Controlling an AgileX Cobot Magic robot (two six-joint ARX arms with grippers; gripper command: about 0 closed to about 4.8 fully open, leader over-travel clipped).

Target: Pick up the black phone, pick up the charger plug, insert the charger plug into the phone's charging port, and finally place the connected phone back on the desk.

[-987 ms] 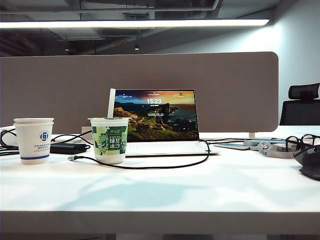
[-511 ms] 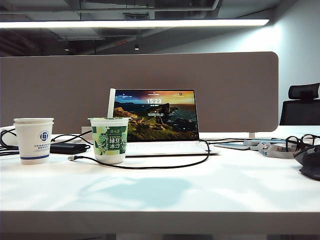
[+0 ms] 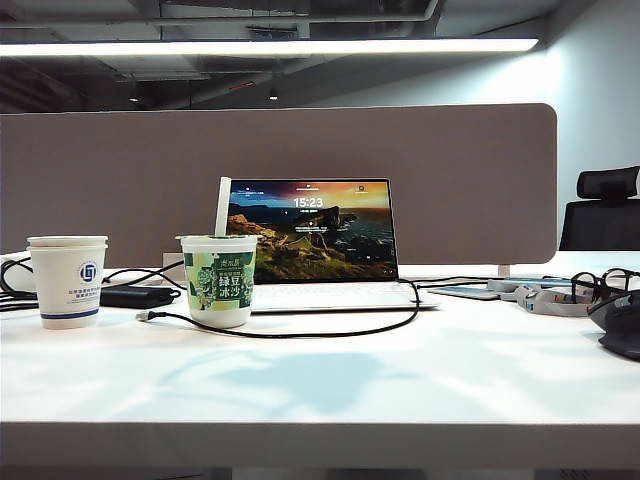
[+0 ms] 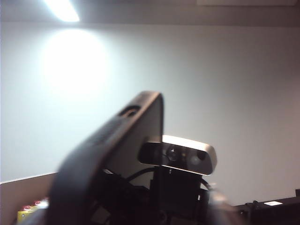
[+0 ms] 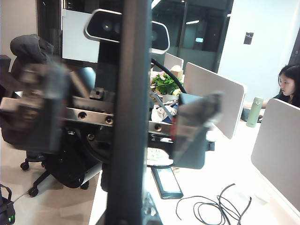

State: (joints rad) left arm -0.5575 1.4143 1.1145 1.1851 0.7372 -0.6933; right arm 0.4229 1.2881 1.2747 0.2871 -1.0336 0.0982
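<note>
The black phone [image 5: 129, 117] stands upright and edge-on in the right wrist view, with my right gripper [image 5: 126, 213] shut on its lower end. My left gripper [image 5: 119, 117] faces it, its blurred fingers [image 5: 40, 105] spread wide on either side of the phone without touching it. In the left wrist view the phone [image 4: 112, 150] rises close to the lens, and an oval slot, the charging port [image 4: 129, 111], shows in its narrow edge. The charger plug [image 3: 141, 316] lies on the desk [image 3: 420, 380] left of the green cup, on its black cable [image 3: 300, 333]. Neither gripper shows in the exterior view.
An open laptop [image 3: 312, 235] stands mid-desk before the divider panel [image 3: 470, 180]. Near it are a green cup [image 3: 220, 280], a white paper cup [image 3: 67, 282], a black brick [image 3: 135, 296], glasses [image 3: 600, 283] and a mouse [image 3: 622, 330]. Loose cable [image 5: 211, 206] coils on the tabletop.
Nothing on the desk has moved. Only the soft shadow on the tabletop in front of the laptop has shifted a little.
</note>
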